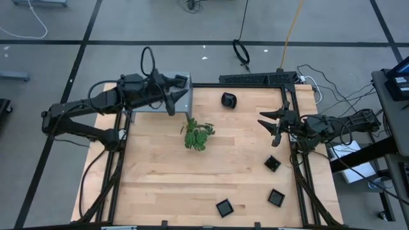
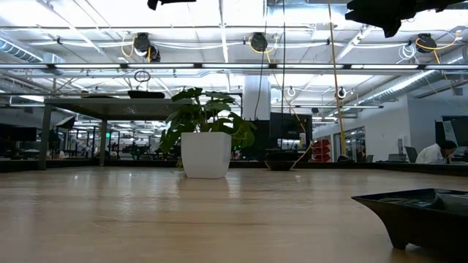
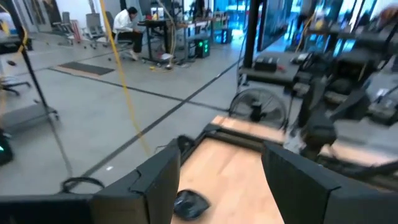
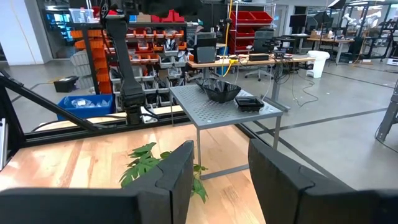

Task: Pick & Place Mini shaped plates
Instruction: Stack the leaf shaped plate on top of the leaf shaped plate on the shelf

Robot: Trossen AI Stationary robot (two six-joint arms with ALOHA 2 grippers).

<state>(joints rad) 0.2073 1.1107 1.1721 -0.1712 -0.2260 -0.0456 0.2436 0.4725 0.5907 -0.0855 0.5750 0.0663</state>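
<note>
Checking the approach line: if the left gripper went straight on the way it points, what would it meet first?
Probably nothing on the table. The rounded black plate shows between the fingers of the open left gripper in its wrist view. The gripper looks raised above the table, so it would pass over the plate.

high view: overhead, facing straight down, taking in the whole wooden table [image 1: 166, 172], both arms and surrounding floor.
low view: at table-top height, facing level across the boards to the potted plant [image 2: 206, 139] and the room beyond; one black plate [image 2: 420, 212] very near the lens.
left wrist view: raised, facing across the table's far corner toward the floor and desks.
right wrist view: raised, facing across the table to the grey perforated stand [image 4: 224, 106].
shared: the plant appears in high, low and right wrist views.
</note>
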